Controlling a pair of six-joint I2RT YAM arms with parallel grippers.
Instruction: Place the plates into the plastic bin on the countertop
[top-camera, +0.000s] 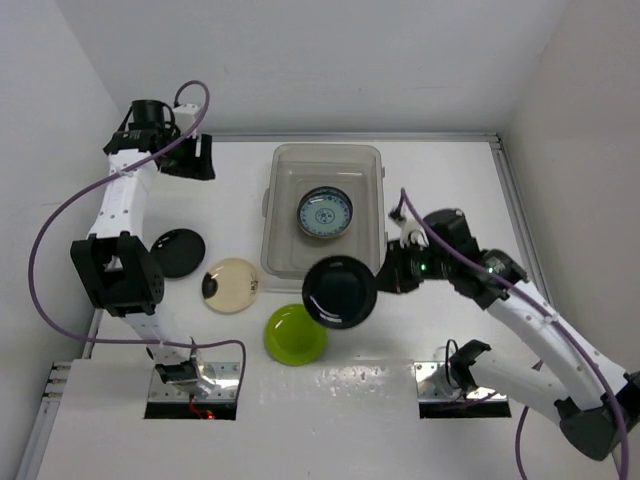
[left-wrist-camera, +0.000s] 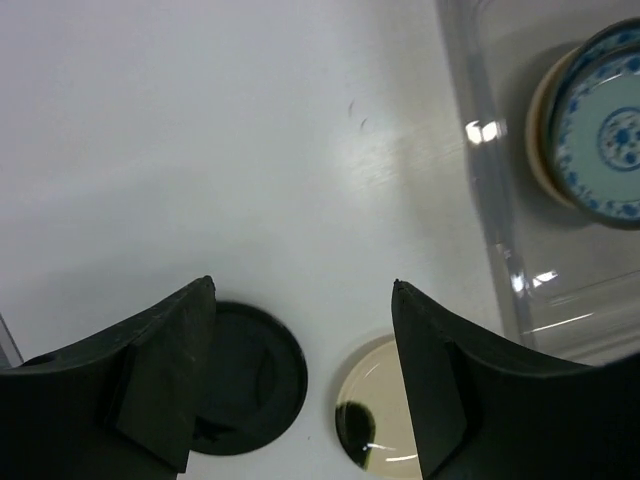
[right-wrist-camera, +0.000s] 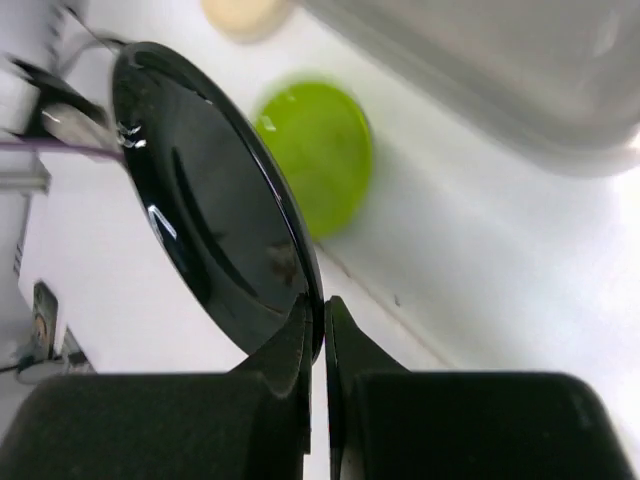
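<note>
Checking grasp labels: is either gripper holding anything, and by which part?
Right gripper holds the glossy black plate, pinched at its rim. Left gripper is open, holding nothing.

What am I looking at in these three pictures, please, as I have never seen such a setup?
Two robot arms stand at the near edge of a white countertop. One picture looks down from above; the other two come from a camera on each wrist, showing that arm's own fingers. A clear plastic bin holds a blue patterned plate. On the surface lie a black plate, a cream plate and a lime green plate. The right gripper pinches the rim of a second black plate, held up near the bin. The left gripper is open and holds nothing.
</note>
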